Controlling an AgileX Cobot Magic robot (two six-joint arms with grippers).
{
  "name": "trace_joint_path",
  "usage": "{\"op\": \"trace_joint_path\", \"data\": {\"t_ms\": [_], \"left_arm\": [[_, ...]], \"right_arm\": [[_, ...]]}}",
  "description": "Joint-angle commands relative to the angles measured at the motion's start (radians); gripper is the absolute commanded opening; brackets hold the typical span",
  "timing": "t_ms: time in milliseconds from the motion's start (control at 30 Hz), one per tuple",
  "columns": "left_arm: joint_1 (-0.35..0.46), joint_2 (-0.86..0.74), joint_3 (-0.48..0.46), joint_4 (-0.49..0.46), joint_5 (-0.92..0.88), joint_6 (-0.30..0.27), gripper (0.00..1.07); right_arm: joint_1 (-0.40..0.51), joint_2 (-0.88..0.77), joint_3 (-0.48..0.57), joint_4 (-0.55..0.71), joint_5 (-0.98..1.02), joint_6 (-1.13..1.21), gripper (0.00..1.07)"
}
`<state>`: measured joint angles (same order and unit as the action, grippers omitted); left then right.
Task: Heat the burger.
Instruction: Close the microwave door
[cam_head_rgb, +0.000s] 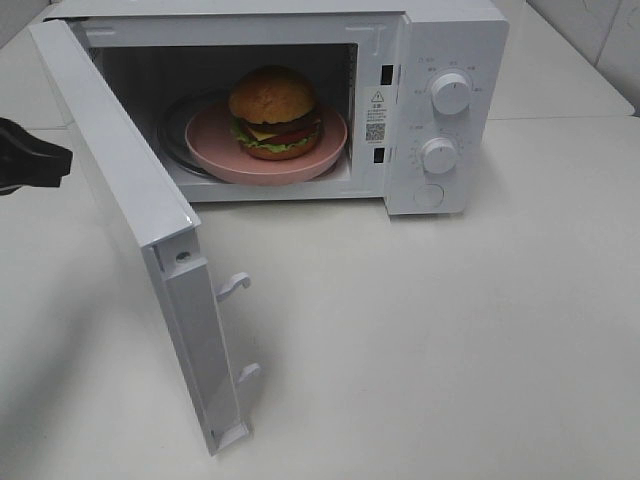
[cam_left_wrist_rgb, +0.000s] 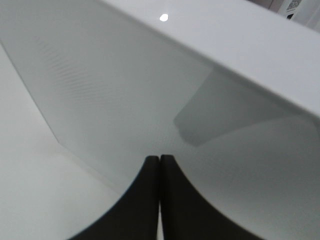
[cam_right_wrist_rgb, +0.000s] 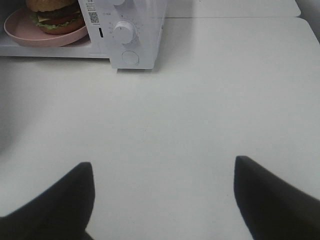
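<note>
Inside the white box-shaped microwave oven (cam_head_rgb: 450, 40), on the far side of the open door from the left claw (cam_left_wrist_rgb: 159, 162), sits the round burger (cam_head_rgb: 274, 110) with its golden-brown bun, green lettuce, yellow cheese, red tomato and dark patty. It rests upright in the middle of a pink round plate (cam_head_rgb: 270, 172), which lies on the floor of the oven cavity. The white hinged door (cam_head_rgb: 110, 170) stands swung wide, with two white latch hooks (cam_head_rgb: 233, 286) sticking out of its free edge. The left claw's black fingers are pressed together with nothing between them. Its tip points at the outer face of the door and is very near it; whether it touches the panel cannot be told. The right claw (cam_right_wrist_rgb: 162, 167) is spread wide and holds nothing, hovering over bare pale worktop (cam_head_rgb: 450, 330). Ahead of the right claw and well apart from it is the oven's control panel with an upper round white knob (cam_head_rgb: 451, 93), a lower round white knob (cam_head_rgb: 439, 155) and a round white button (cam_head_rgb: 429, 196) below them. The burger and plate lie to the left of that panel, ahead of the right claw and off to the side of its left finger. The oven stands on the worktop, and the door's lower corner reaches out over it.
</note>
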<state>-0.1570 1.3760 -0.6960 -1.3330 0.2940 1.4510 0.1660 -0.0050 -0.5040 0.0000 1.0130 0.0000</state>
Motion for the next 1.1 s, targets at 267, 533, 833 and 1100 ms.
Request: {"op": "trace_joint_path", "data": {"t_ms": [267,533,833,1100], "left_arm": [[-0.060,0.133,-0.139,-0.014,-0.003,0.004,0.00],[-0.106,0.238,-0.242,-0.014,-0.003,0.004,0.00],[-0.163,0.346,-0.367,-0.014,-0.003,0.024,0.00],[-0.207,0.454,-0.506,-0.014,-0.005,0.024,0.00]], "right_arm": [[-0.003,-0.006,0.001,0.000,-0.012,0.000,0.74],[-0.001,-0.006,0.001,0.000,-0.012,0.000,0.74],[-0.001,-0.006,0.001,0.000,-0.012,0.000,0.74],[-0.001,-0.006,0.001,0.000,-0.012,0.000,0.74]]}}
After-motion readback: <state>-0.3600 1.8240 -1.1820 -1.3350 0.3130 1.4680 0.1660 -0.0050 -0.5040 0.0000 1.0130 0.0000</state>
